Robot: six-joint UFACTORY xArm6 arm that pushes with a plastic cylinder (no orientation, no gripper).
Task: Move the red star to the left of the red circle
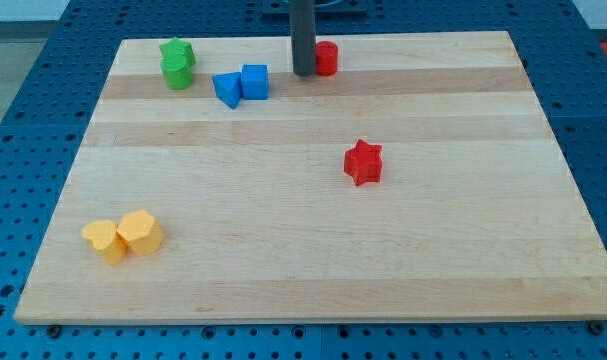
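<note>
The red star (363,162) lies right of the board's middle. The red circle (326,58) sits near the view's top edge of the board, partly hidden by my rod. My tip (303,73) rests just left of the red circle, touching or nearly touching it. The red star is well below and a little to the right of my tip.
A blue triangle (226,89) and a blue cube (254,81) sit together left of my tip. A green star (177,51) and a green cylinder (178,72) stand at the top left. Two yellow blocks (104,241) (140,232) lie at the bottom left. The wooden board (313,260) lies on a blue perforated table.
</note>
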